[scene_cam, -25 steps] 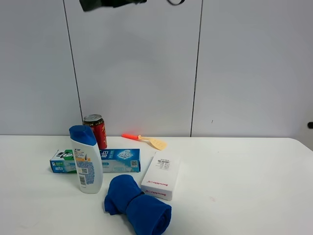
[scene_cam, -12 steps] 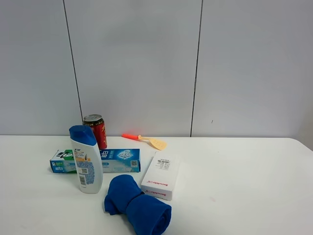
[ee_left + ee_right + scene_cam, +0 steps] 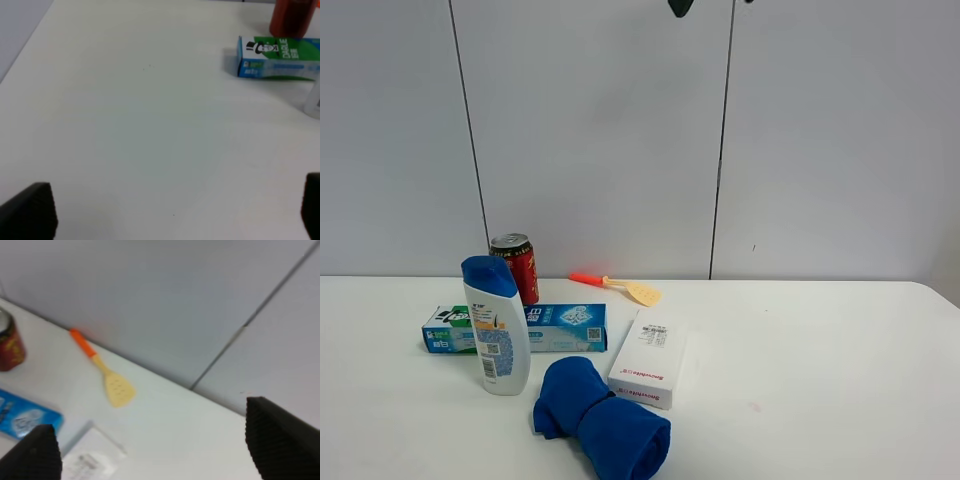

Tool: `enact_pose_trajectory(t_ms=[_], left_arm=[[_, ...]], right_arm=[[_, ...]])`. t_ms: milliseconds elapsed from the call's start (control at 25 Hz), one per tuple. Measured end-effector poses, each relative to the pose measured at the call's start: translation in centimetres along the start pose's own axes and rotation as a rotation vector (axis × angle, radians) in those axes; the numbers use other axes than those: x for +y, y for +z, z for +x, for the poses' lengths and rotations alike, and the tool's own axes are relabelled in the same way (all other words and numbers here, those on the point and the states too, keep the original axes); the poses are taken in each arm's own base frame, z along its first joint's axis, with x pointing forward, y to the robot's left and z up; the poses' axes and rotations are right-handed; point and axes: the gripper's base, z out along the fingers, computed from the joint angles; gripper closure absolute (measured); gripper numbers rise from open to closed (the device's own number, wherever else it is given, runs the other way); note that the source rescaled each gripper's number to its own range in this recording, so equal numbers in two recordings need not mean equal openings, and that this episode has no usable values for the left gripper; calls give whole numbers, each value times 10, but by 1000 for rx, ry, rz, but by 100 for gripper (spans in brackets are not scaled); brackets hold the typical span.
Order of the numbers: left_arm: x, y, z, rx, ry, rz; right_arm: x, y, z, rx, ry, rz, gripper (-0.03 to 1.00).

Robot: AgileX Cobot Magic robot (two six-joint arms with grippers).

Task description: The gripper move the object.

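Observation:
The long blue-and-green toothpaste carton (image 3: 515,329) lies flat on the white table (image 3: 820,380), partly behind a shampoo bottle. Its green end shows in the left wrist view (image 3: 277,57) and a blue corner in the right wrist view (image 3: 25,420). My left gripper (image 3: 170,210) is open and empty, over bare table well away from the carton's green end. My right gripper (image 3: 155,445) is open and empty, high above the table. A black tip (image 3: 680,6) shows at the top edge of the exterior view; I cannot tell whose it is.
A white-and-blue shampoo bottle (image 3: 497,338) stands in front of the carton. A red can (image 3: 516,265) stands behind it. An orange-handled spatula (image 3: 615,286) lies by the wall. A white flat box (image 3: 650,358) and a blue cloth (image 3: 600,415) lie right of the bottle.
A black arm part at the top left of the exterior view a second ago left the view. A small black tip now shows at the top middle. The table objects have not moved.

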Motion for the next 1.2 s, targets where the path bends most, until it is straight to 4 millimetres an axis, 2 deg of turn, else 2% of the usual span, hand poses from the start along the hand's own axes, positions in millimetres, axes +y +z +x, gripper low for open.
enact_pose_trajectory(t_ms=[120, 400, 480, 720, 880, 1040, 1200], left_arm=[[0, 0, 0, 0, 0, 0], [0, 0, 0, 0, 0, 0], [0, 0, 0, 0, 0, 0], [0, 0, 0, 0, 0, 0], [0, 0, 0, 0, 0, 0], [0, 0, 0, 0, 0, 0], [0, 0, 0, 0, 0, 0]], right_arm=[[-8, -19, -2, -32, -9, 36, 54], [-36, -92, -3, -157, -4, 140, 54], [-50, -109, 2, -163, 28, 179, 54], [-116, -149, 33, -87, 181, 393, 54], [-146, -185, 55, -71, 267, 536, 54], [-155, -229, 73, -101, 289, 630, 54], [-134, -272, 96, -136, 276, 649, 54]])
